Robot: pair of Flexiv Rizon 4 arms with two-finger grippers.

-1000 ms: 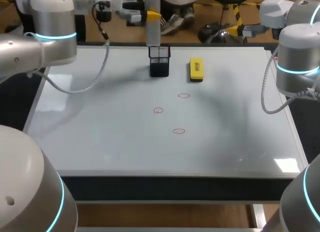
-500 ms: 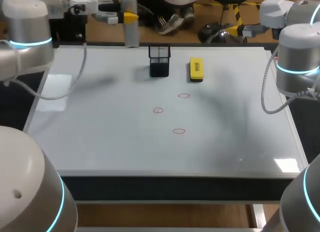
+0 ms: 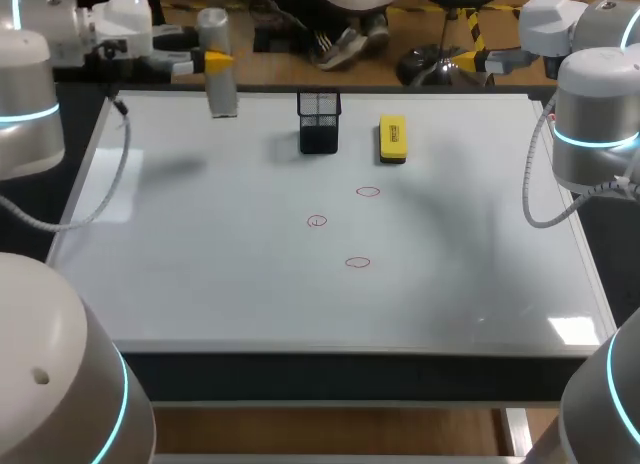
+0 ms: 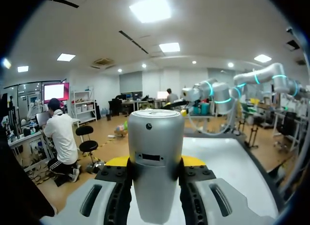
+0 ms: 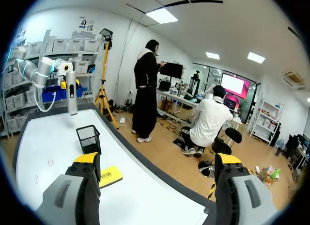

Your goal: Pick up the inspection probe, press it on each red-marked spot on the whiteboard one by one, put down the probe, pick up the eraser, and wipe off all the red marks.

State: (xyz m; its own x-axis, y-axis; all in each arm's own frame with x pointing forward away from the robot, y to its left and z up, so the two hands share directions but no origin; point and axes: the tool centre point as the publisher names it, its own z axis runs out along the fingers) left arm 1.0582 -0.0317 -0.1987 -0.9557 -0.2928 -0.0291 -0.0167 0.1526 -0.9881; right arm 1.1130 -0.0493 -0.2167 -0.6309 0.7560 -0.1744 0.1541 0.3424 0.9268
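Silver probe [image 3: 220, 39] is held upright, clamped from both sides by the left hand [image 3: 214, 60], near the far left corner of the tabletop [image 3: 200, 284]; the right hand [image 5: 157, 159] is spread wide, empty.

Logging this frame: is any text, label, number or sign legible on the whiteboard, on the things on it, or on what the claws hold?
Nothing can be read.
Yellow eraser: dark label on top, too small to read.
Inspection probe in the left claw: a dark slot and a dot, no lettering.
Red marks on the whiteboard: three drawn rings, no letters or numbers.
Black mesh holder: no label visible.
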